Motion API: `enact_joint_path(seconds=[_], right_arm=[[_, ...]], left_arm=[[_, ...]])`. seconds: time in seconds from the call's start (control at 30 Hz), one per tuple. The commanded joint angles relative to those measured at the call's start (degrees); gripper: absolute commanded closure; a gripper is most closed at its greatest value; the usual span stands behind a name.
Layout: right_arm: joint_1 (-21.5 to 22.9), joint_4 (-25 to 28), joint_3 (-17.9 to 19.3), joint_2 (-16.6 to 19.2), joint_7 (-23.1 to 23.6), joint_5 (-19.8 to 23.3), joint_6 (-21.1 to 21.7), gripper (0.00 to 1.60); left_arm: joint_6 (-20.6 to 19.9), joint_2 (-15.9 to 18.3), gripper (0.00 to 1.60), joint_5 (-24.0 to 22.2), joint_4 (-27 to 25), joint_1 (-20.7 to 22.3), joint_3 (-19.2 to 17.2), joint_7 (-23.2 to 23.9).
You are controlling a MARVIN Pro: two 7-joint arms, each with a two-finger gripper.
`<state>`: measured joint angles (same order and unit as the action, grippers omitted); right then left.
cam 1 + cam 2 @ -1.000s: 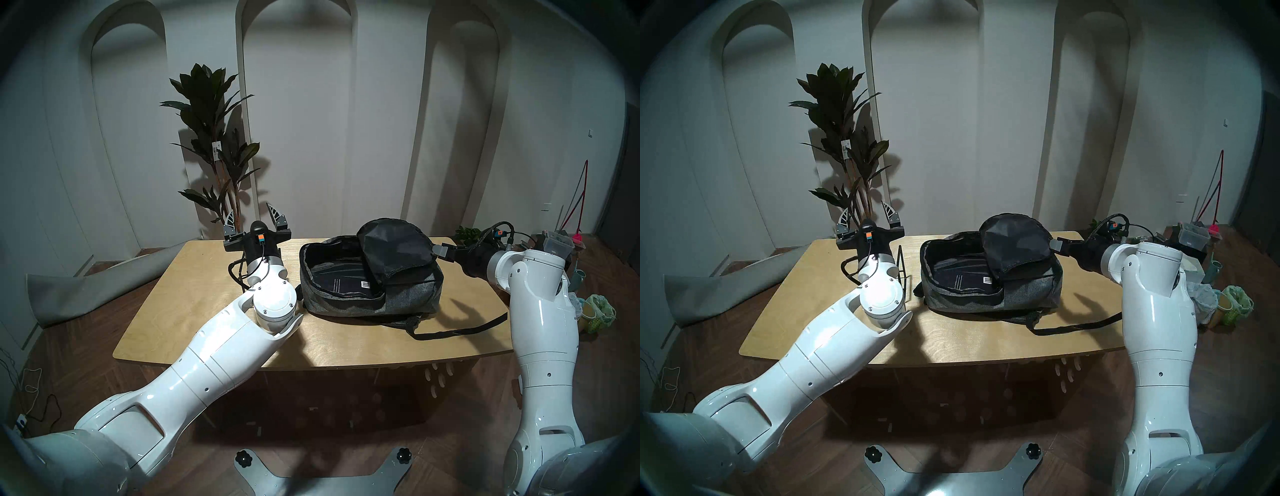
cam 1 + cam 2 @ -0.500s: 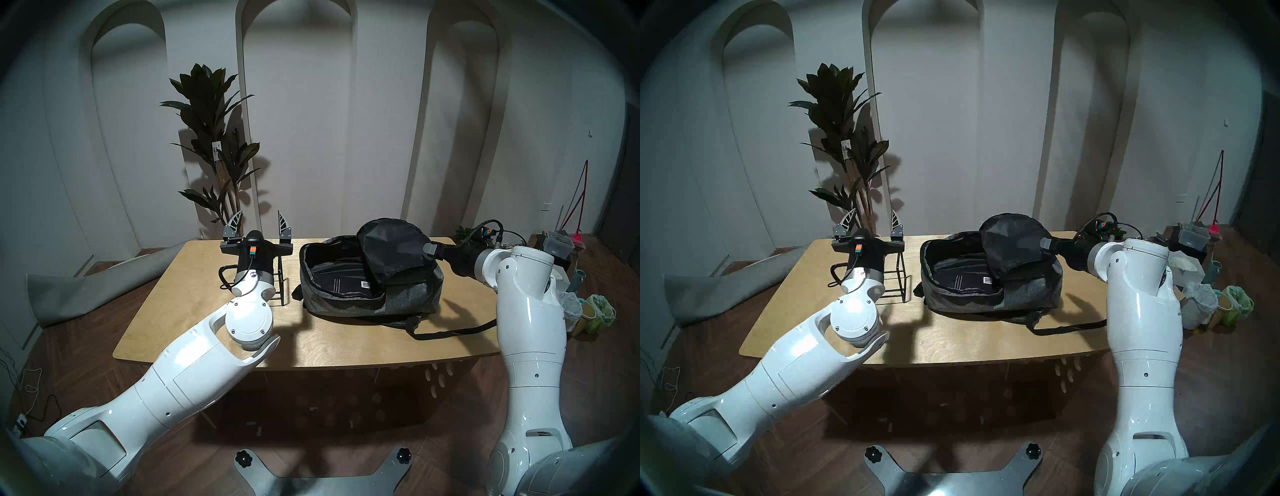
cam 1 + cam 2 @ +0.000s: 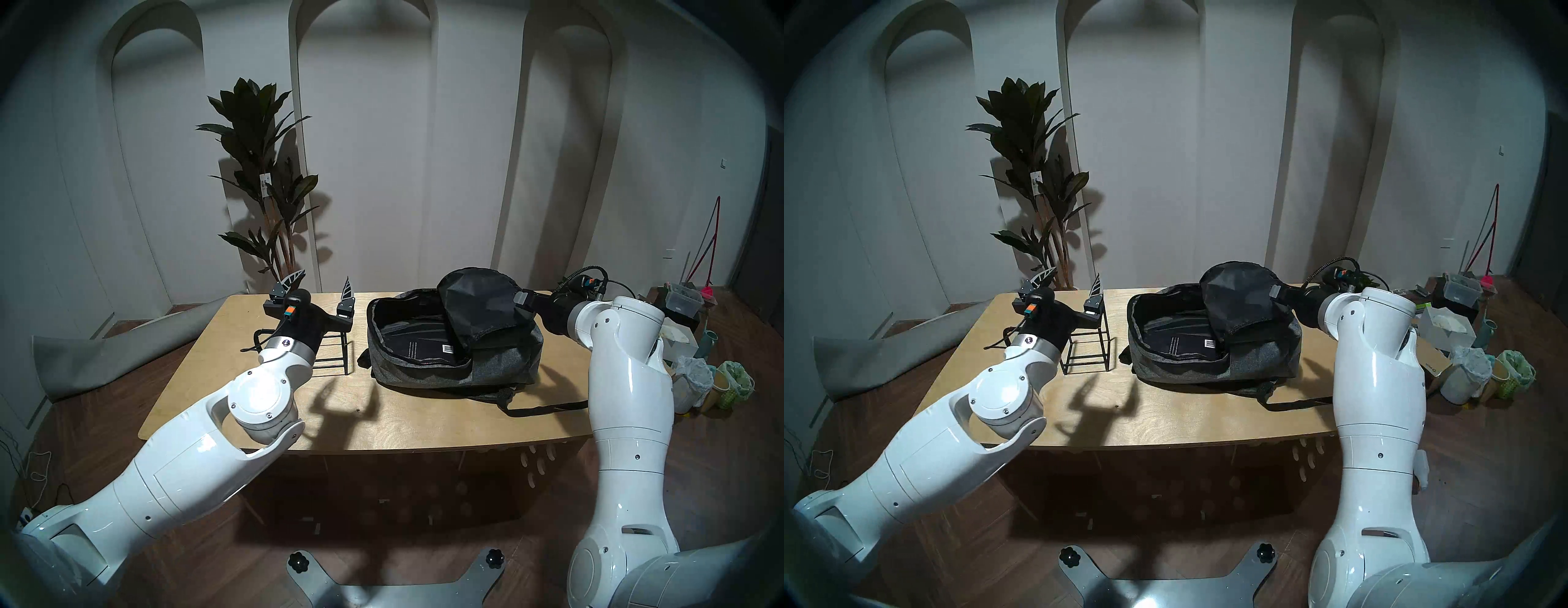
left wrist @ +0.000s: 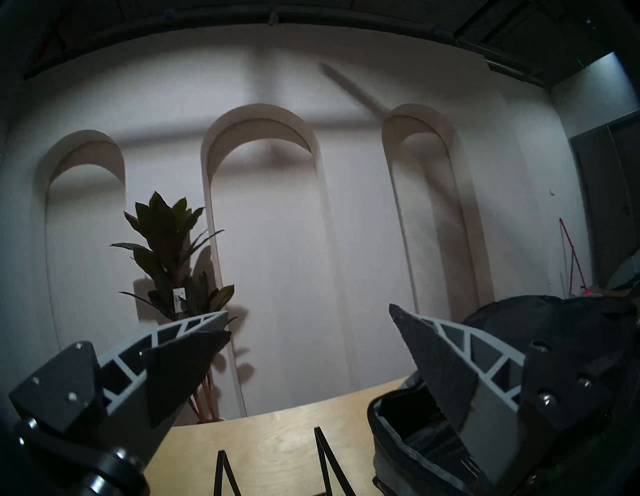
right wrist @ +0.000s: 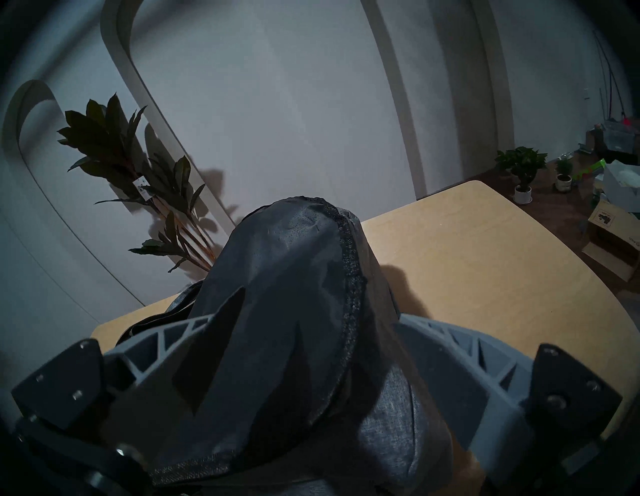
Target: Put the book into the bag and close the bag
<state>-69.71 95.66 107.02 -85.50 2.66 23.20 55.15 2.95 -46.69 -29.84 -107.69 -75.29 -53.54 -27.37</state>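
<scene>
The grey bag (image 3: pixel 500 365) lies unzipped on the table, its black-lined flap (image 3: pixel 479 301) standing up. Inside it lies the black book (image 3: pixel 424 346), white barcode up, also visible in the other head view as the book (image 3: pixel 1185 343). My right gripper (image 3: pixel 521 300) reaches in from the right. In its wrist view the right gripper (image 5: pixel 318 304) is open, with the flap (image 5: pixel 287 277) between its spread fingers. My left gripper (image 3: pixel 326 282) hangs open and empty left of the bag (image 4: pixel 415 446), above a wire stand.
A black wire-frame stand (image 3: pixel 335 354) sits on the table (image 3: pixel 424 424) just left of the bag. A black strap (image 3: pixel 551 408) trails toward the right front edge. A tall plant (image 3: pixel 263 170) stands behind the table, and boxes and cups (image 3: pixel 695 373) crowd the floor at right.
The left arm drew back to the left, away from the bag, uncovering the wire stand. The right gripper moved left until its fingers straddle the raised flap.
</scene>
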Motion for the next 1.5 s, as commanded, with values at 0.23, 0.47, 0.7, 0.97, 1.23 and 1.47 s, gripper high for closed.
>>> enact_joint_path(seconds=[0.23,0.47,0.7,0.97,1.23,1.47], right_arm=[[3.95,-1.07,-1.03,-5.26,-4.70,0.66,-0.15,0.00],[4.44,-1.55,-1.63,-5.70,-5.24,1.27,-0.34,0.00],[4.68,-1.56,-2.15,-6.30,-5.57,1.87,-0.89,0.00],[4.82,-1.74,-3.11,-6.47,-5.32,2.07,-1.78,0.00],[5.28,-4.05,-4.41,-6.61,-6.05,1.25,-3.40,0.35],[5.57,-4.66,-4.76,-6.50,-5.91,1.14,-4.00,1.60]], left_arm=[[-3.84,3.79,0.00,-9.00,-0.64,0.64,-3.21,5.90],[-4.26,3.50,0.00,-9.92,0.11,0.89,-3.24,6.49],[-4.16,3.13,0.00,-10.52,0.91,0.97,-3.21,6.63],[-3.91,2.50,0.00,-10.91,1.88,1.24,-3.04,6.97],[-3.81,1.95,0.00,-11.01,2.82,1.31,-3.16,7.16],[-3.99,1.42,0.00,-11.12,3.55,1.53,-3.28,7.10]])
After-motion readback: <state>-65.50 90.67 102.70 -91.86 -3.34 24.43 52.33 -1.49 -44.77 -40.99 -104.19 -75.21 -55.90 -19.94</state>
